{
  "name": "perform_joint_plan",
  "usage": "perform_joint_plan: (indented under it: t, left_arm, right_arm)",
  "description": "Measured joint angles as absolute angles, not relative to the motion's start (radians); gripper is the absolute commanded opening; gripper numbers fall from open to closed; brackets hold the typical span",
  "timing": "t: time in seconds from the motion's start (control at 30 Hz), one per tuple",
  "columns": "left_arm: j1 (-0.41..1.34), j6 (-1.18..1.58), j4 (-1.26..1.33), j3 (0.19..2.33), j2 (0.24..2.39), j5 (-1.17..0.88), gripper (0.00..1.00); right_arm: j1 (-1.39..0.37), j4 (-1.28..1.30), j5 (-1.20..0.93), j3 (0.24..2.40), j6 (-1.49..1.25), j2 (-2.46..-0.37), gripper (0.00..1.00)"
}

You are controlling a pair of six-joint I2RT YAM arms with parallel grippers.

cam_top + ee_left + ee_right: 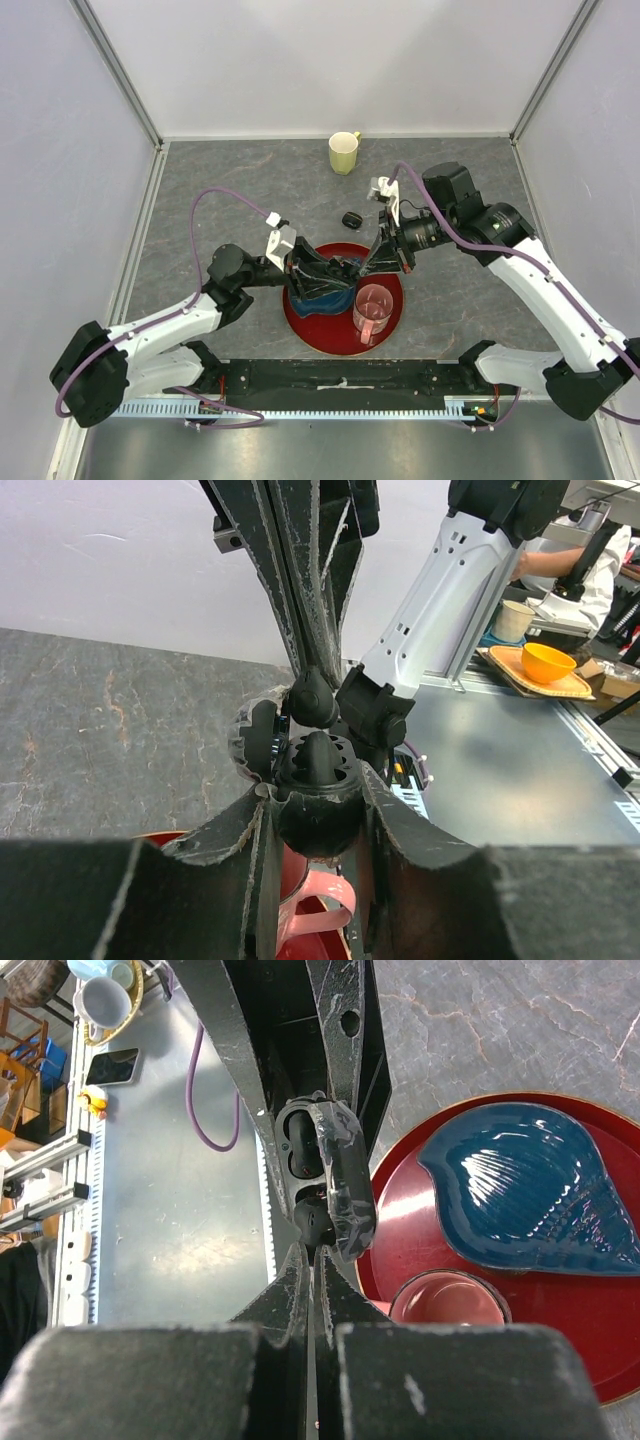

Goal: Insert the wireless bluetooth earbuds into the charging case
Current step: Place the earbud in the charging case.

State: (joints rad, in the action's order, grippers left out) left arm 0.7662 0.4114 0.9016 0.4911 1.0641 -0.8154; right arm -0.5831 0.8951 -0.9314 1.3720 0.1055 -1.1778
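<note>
Grey marbled tabletop — plain white walls around it, aluminium posts at corners

A round red plate lies on the grey, stone-patterned desk, close to its near edge. On the plate sits a glossy dark blue shell-shaped dish, ribbed like a scallop, and just beside it, at the plate's right rim, stands a translucent pink plastic cup, upright. Well apart, by the back wall, a pale yellow ceramic mug stands upright with its handle to the right. Beyond the desk, an orange bowl rests on a wooden tray.
</note>
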Motion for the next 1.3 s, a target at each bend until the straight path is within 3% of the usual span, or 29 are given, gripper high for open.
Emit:
perform_joint_plan:
  t: [0.7, 0.9, 0.93, 1.13, 1.3]
  left_arm:
    - [0.766, 0.466, 0.945, 0.493, 1.092, -0.835, 0.02]
    - [0.765, 0.468, 0.944, 0.493, 1.094, -0.841, 0.02]
    - [0.765, 0.468, 0.945, 0.493, 1.095, -0.84, 0.02]
    - [0.765, 0.468, 0.944, 0.493, 1.101, -0.838, 0.02]
    - [0.765, 0.468, 0.945, 0.493, 1.101, -0.825, 0.02]
  right_arm:
    - [-0.626, 0.898, -0.912, 1.366, 0.124, -1.213, 0.01]
    - [-0.646, 0.9, -0.876, 1.366, 0.115, -1.213, 0.11]
    - [-0.647, 0.9, -0.869, 1.366, 0.113, -1.213, 0.18]
    - [-0.655, 0.899, -0.846, 1.366, 0.093, -1.21, 0.37]
    - [-0.659, 0.886, -0.834, 1.366, 0.072, -1.192, 0.44]
